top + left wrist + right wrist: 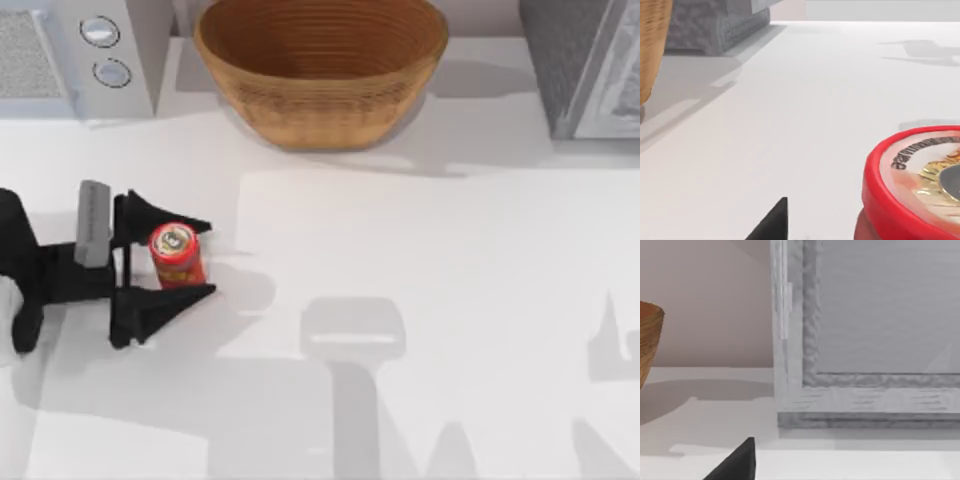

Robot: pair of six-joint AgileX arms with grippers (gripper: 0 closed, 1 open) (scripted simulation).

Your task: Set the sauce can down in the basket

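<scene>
The sauce can point(177, 255) stands upright on the white table at the left, red with a pale, gold-printed top. My left gripper point(210, 258) is open, one finger on each side of the can. Its red-rimmed lid point(910, 185) looms close in the left wrist view, beside a dark fingertip point(772, 222). The tan wicker basket point(320, 110) sits at the back centre, well apart from the can, and its wall point(652, 50) also appears in the left wrist view. My right gripper is open, with one fingertip point(737, 462) low in the right wrist view.
A white appliance with two round dials point(80, 55) stands at the back left, just left of the basket. A grey box-like appliance point(585, 65) stands at the back right, close in front of the right wrist camera point(865, 340). Open tabletop lies between can and basket.
</scene>
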